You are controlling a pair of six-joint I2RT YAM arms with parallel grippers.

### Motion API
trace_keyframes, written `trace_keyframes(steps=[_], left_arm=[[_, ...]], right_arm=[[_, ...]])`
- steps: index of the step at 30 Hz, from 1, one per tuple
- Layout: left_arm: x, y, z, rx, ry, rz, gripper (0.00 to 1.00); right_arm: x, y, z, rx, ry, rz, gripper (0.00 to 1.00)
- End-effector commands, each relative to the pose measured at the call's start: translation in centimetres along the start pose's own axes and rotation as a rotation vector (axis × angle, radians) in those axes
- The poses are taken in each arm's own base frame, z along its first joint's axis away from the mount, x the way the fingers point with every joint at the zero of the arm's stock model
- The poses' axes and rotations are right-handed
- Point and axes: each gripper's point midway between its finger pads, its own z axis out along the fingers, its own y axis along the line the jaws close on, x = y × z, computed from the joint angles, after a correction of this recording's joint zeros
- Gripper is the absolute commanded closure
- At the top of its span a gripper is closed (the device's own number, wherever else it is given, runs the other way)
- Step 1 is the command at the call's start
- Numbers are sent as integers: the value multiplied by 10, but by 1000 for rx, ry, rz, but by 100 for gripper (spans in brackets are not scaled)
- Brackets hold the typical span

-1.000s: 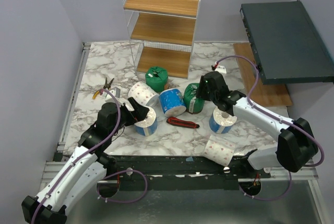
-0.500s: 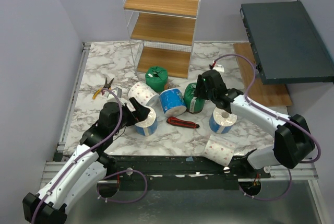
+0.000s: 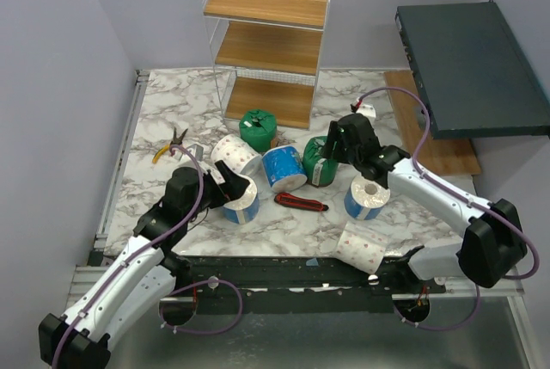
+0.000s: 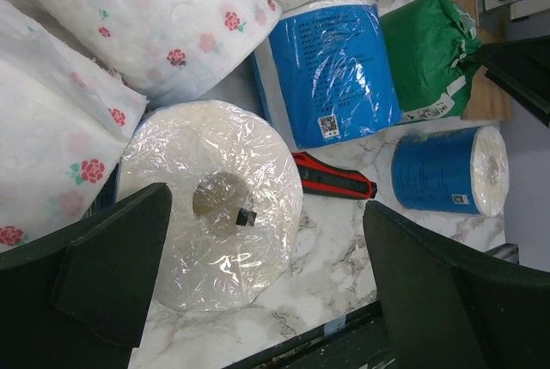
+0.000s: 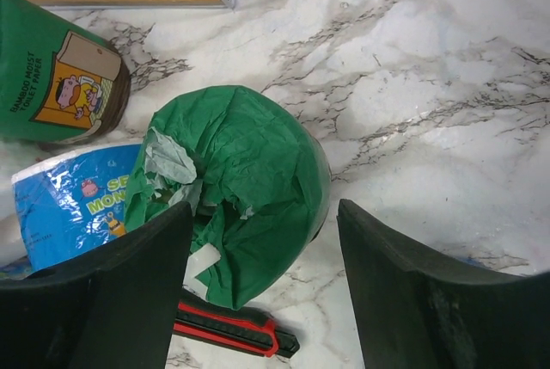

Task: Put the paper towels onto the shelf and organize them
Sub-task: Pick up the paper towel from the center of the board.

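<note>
None of the paper towels (image 3: 284,169) is on the shelf (image 3: 271,42), which stands at the upper centre of the overhead view. The rolls lie in a loose cluster on the marble worktop (image 3: 172,111) in front of it, at mid-frame. The right fingers (image 5: 430,300) are spread apart and straddle a green-wrapped roll (image 5: 245,188) at the centre of the right wrist view. Bare marble shows between the roll and the finger on the right of that frame, so nothing is gripped. The left fingers (image 4: 94,274) stand wide apart over a film-wrapped roll (image 4: 210,240) standing on end, lower left of centre in the left wrist view, and likewise hold nothing. Assessment: the rolls are light and soft and would crush under a hard squeeze. The glossy film is likely slippery, and the green wrap's gathered, crumpled end is loose and offers a poor hold. The sound grip is across the barrel at mid-length, fingers on opposite sides, with moderate pressure. A red-and-black knife (image 3: 301,203) lies just beside the cluster and is best avoided.
</note>
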Motion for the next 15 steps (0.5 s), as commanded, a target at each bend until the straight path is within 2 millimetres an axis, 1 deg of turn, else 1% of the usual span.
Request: trace_keyframes(steps=[1, 4, 8, 15], left_arm=[[4, -4, 2, 28, 14, -1, 2], [5, -3, 4, 25, 24, -6, 2], [9, -2, 5, 20, 35, -9, 3], [13, 2, 7, 14, 45, -14, 3]], right_arm=[[-9, -10, -3, 57, -13, 0, 28], [-3, -9, 3, 62, 7, 1, 29], [-1, -10, 9, 69, 4, 3, 33], [10, -9, 19, 64, 46, 0, 33]])
